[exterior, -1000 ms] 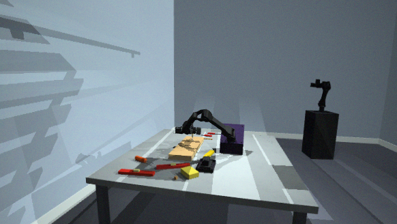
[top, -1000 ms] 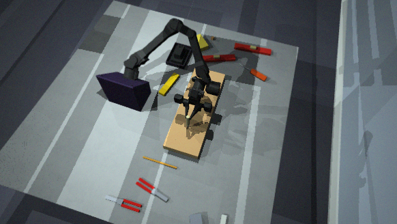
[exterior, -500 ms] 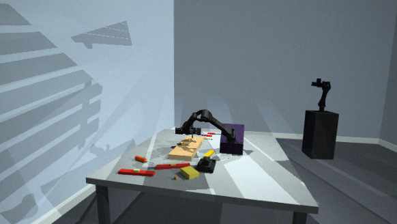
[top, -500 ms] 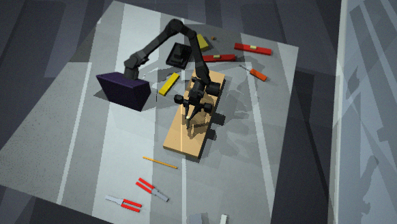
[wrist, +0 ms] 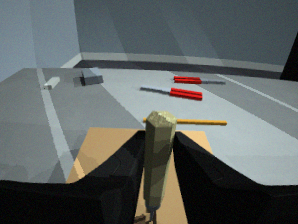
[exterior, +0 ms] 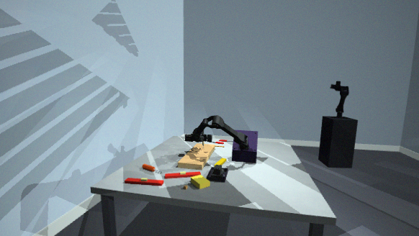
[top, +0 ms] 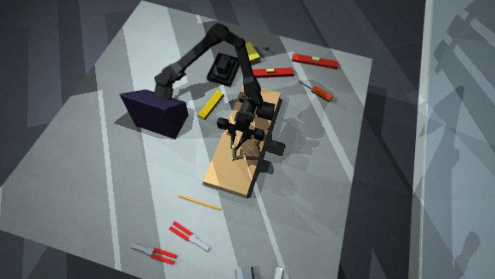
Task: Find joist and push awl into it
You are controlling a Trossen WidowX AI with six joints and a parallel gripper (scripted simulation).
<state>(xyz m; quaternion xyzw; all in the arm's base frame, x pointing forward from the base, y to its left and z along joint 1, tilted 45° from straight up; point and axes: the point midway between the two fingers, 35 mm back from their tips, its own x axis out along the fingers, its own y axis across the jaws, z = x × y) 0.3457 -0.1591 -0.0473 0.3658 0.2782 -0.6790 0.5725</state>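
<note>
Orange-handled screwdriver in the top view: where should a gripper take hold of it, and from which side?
I'd grip the middle of the handle of the orange-handled screwdriver, coming from straight above with the jaws across its length. It lies flat, and the handle is much thicker than the thin shaft, so it should give the fingers a surer hold.

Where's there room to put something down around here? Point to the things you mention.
Two patches show: between the purple block point(top: 153, 115) point(exterior: 245, 155) and the orange rod point(top: 199, 202) point(exterior: 219, 147) point(wrist: 205, 122), and between the panel point(top: 225, 179) point(exterior: 191, 164) point(wrist: 107, 150) and the orange-handled screwdriver point(top: 321, 93) point(exterior: 148, 168). It's crowded around the black tray point(top: 211, 79) point(exterior: 216, 179).
</note>
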